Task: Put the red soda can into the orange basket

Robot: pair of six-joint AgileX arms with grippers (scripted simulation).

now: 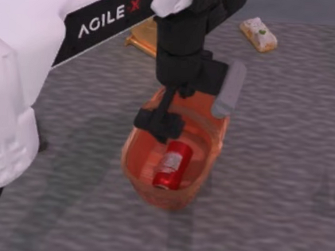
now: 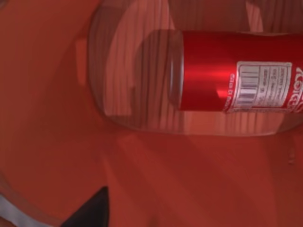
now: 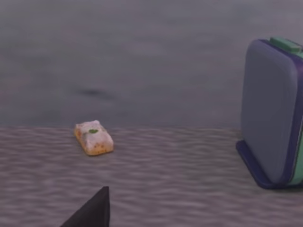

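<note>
So the red soda can (image 1: 172, 164) is lying on its side on the ribbed floor of the orange basket (image 1: 134, 169), silver end pointing toward the fingers and the basket's far end. The left gripper (image 1: 159, 125) hangs over the basket's far end, dipped just inside the rim, and the can sits just past the fingertips rather than between them. From the top view it looks like the fingers are released and not touching the can, with a small gap between the black fingertips and the can's upper end.

The left wrist view backs that up: the can (image 2: 222, 71) lies across the basket's bottom (image 2: 57, 94) with its cream label patch facing up, and only one dark fingertip (image 2: 92, 213) pokes into the corner, well apart from the can.

Behind the left arm, a golden object (image 1: 144, 36) peeks out on the surface beyond the basket. A small frosted pastry-looking thing (image 1: 258, 33) sits farther off to the right of the fingers.

The right gripper isn't in the top view. Its wrist view only shows a dark fingertip (image 3: 92, 213), so I can't tell its state; ahead of it are that pastry (image 3: 93, 137) and a blue-grey case (image 3: 272, 113) with a green trim, standing upright on the surface (image 3: 180, 189).
</note>
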